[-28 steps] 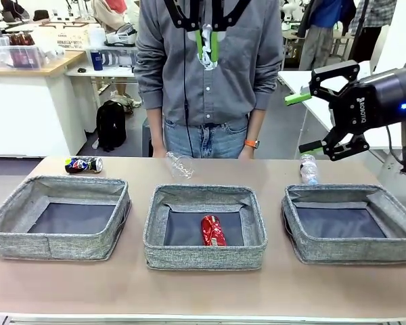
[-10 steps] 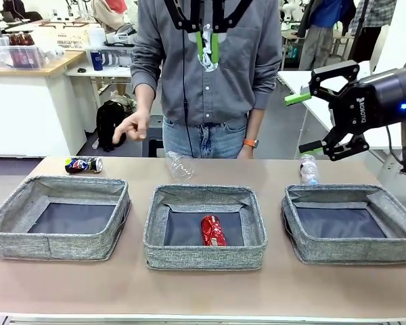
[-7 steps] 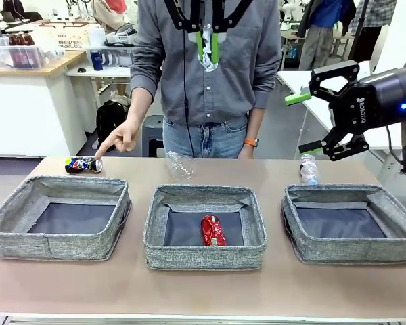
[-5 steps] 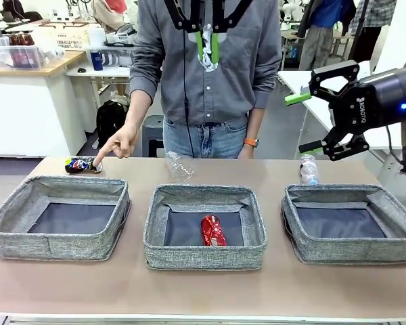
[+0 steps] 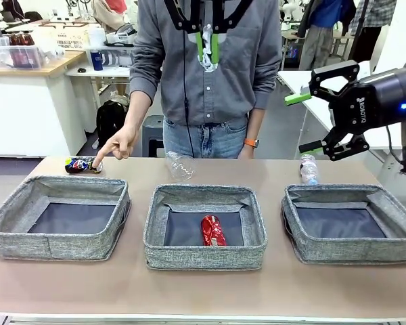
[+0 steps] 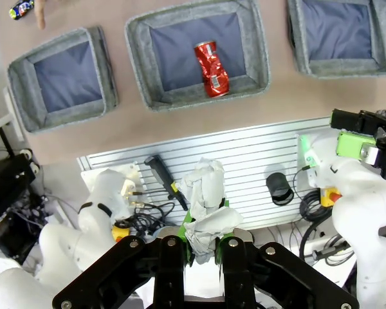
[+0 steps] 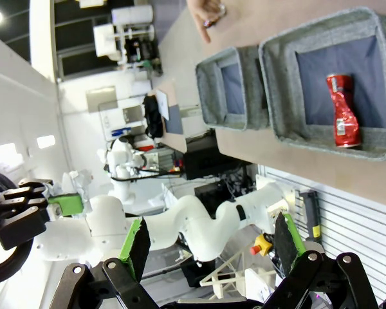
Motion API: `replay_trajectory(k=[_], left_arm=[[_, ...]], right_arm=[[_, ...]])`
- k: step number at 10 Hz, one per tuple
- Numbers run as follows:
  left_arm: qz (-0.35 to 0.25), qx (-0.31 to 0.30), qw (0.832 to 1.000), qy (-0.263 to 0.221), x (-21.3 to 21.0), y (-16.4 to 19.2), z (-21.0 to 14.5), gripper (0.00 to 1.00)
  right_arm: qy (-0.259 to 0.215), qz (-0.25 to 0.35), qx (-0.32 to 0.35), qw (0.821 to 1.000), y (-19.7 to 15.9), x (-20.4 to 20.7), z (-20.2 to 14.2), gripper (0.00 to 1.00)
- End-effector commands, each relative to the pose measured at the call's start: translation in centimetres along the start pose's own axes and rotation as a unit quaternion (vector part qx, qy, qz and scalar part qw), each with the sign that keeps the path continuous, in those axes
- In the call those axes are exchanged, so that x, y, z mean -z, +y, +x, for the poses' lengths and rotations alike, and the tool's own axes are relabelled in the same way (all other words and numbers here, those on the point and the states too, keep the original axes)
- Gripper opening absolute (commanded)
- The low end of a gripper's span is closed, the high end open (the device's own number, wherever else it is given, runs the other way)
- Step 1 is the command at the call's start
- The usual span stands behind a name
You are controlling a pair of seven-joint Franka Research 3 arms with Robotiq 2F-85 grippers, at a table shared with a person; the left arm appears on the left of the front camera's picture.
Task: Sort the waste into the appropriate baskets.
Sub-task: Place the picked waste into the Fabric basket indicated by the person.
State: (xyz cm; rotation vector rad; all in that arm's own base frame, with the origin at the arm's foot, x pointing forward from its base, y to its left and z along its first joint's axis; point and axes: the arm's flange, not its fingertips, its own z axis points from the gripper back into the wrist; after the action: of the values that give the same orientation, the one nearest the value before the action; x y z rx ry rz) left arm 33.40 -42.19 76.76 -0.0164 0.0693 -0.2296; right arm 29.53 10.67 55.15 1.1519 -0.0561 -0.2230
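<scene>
Risk, paper: the left tool [image 6: 204, 226] is gripping the crumpled white paper ball [image 6: 202, 193] by its middle, with only a little of the wad sticking out past the pads. Being so light and loosely pinched, it could be slipping free on the way down or drifting past a rim on release.
Risk, hand: the person's hand [image 5: 118, 144] is pointing at the dark blue-black can [image 5: 83, 164] on the tabletop [image 5: 203, 291], fingertip at or just beside it. An arm reaching there would be risking contact.
Risk, rolling: the clear plastic cup [image 5: 181, 165] and the water bottle [image 5: 309, 169] are sitting behind the baskets. A nudge could be sending either one rolling.
Right tool: the right tool [image 5: 311, 122] is hanging wide open and empty, above the far right of the tabletop.
Left basket [image 5: 57, 245]: holding nothing.
Middle basket [image 5: 204, 257]: the crushed red can [image 5: 213, 230] is lying on its base.
Right basket [image 5: 355, 250]: holding nothing.
</scene>
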Motion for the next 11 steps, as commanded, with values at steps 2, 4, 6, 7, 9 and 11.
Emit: replay_trajectory(k=[2,4,6,7,9,11], left_arm=[[0.042,0.015,0.999,0.011,3.4,4.4,-0.8,0.1],[0.064,-0.004,0.997,0.039,8.0,11.5,-1.0,0.1],[0.044,-0.052,0.994,0.08,13.0,19.1,-1.7,0.1],[0.022,-0.106,0.988,0.111,16.3,23.3,-2.9,0.1],[-0.001,-0.203,0.975,0.089,22.4,29.8,-5.5,0.1],[0.024,-0.27,0.961,0.05,28.6,34.2,-6.9,0.1]], right_arm=[[0.001,0.015,-0.01,1.0,0.1,0.2,0.2,1.0],[0.001,0.015,-0.01,1.0,0.1,0.2,0.2,1.0],[0.001,0.015,-0.01,1.0,0.1,0.2,0.2,1.0],[0.001,0.015,-0.01,1.0,0.1,0.2,0.2,1.0],[0.001,0.015,-0.01,1.0,0.1,0.2,0.2,1.0],[0.001,0.015,-0.01,1.0,0.1,0.2,0.2,1.0]])
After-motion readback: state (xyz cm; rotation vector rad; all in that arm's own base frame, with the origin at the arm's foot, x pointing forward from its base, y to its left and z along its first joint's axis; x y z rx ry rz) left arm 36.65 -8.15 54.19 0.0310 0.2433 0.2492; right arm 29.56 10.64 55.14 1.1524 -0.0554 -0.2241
